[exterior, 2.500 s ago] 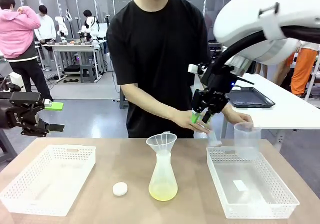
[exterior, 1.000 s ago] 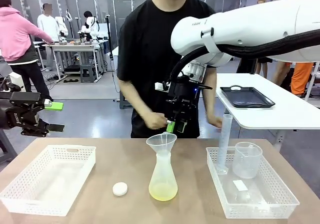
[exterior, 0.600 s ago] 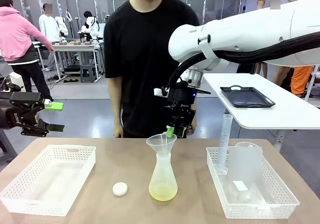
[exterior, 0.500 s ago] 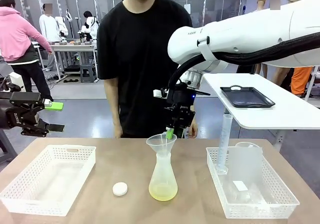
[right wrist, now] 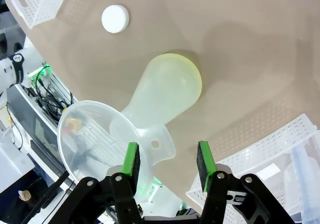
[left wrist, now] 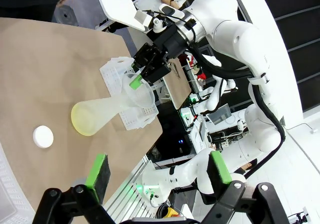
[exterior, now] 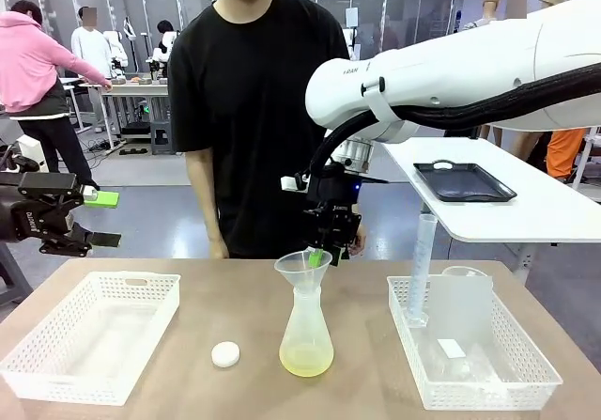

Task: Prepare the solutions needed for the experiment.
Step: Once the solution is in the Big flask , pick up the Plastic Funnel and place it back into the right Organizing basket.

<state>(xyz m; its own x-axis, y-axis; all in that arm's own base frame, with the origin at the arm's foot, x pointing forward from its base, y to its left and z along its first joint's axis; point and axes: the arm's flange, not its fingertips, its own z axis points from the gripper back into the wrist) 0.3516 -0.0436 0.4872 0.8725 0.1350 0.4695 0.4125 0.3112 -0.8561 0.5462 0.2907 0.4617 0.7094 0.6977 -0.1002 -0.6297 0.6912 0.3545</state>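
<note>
The right gripper (right wrist: 167, 149) hangs over the funnel (right wrist: 95, 134) seated in the flask (exterior: 305, 331), its jaws part-way apart on either side of the funnel's tab and not yet pinching it. The left gripper (left wrist: 159, 164) is spread wide and empty, off the desk's left end.

The solution (exterior: 305, 359) lies shallow in the flask's base at mid-desk. With so little liquid the flask looks light, so an off-centre pinch or sideways nudge could tip it and spill the solution; a funnel stuck in the neck could also drag the flask up.

The desk (exterior: 235, 298) is tan and matte; it carries a white cap (exterior: 225, 353) and two white baskets, the right one (exterior: 488, 392) holding a cylinder (exterior: 421, 265). A person (exterior: 254, 110) stands opposite; beyond is an open lab with more tables.
</note>
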